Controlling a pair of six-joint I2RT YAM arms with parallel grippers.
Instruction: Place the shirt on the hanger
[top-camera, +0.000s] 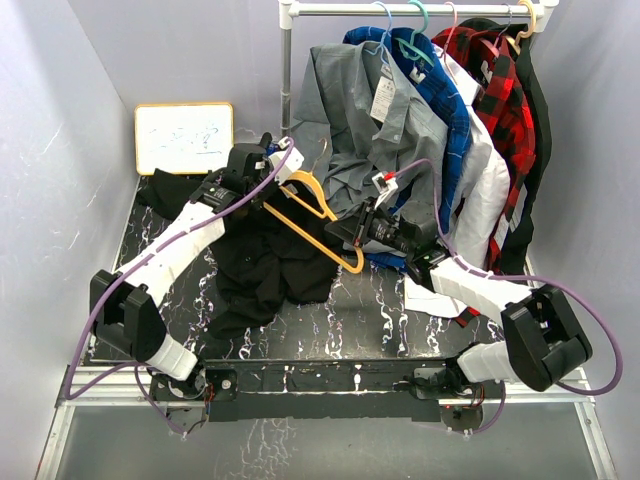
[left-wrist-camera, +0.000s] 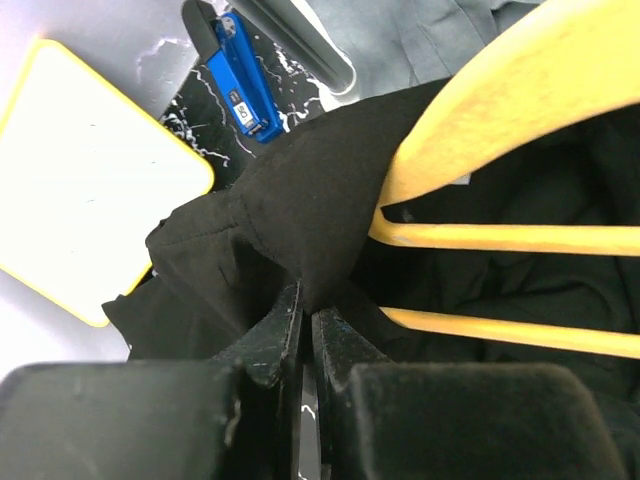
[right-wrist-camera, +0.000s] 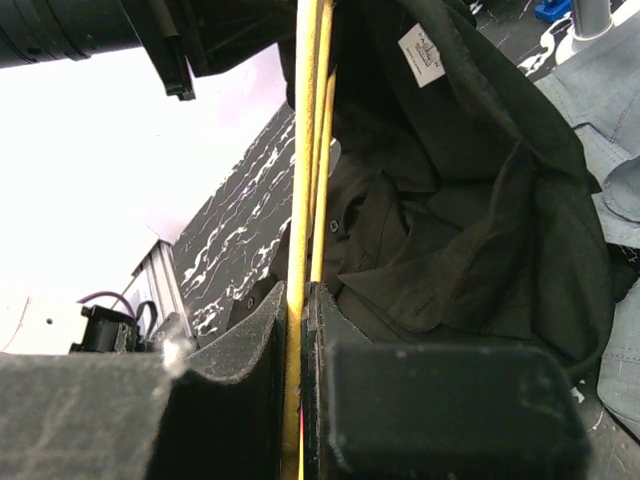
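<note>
left pincer (left-wrist-camera: 305, 312) shut on shirt (left-wrist-camera: 300, 200) fold | right pincer (right-wrist-camera: 300, 300) shut on hanger (left-wrist-camera: 500, 100) | hanger's long axis runs straight ahead of right pincer, tip tucked under shirt just beyond left pincer

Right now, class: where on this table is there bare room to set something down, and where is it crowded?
Bare table shows in the near strip between the shirt and the base rail, and along the left edge below the whiteboard. The centre is crowded: shirt, hanger, left gripper, right gripper. Hanging clothes fill the right.
</note>
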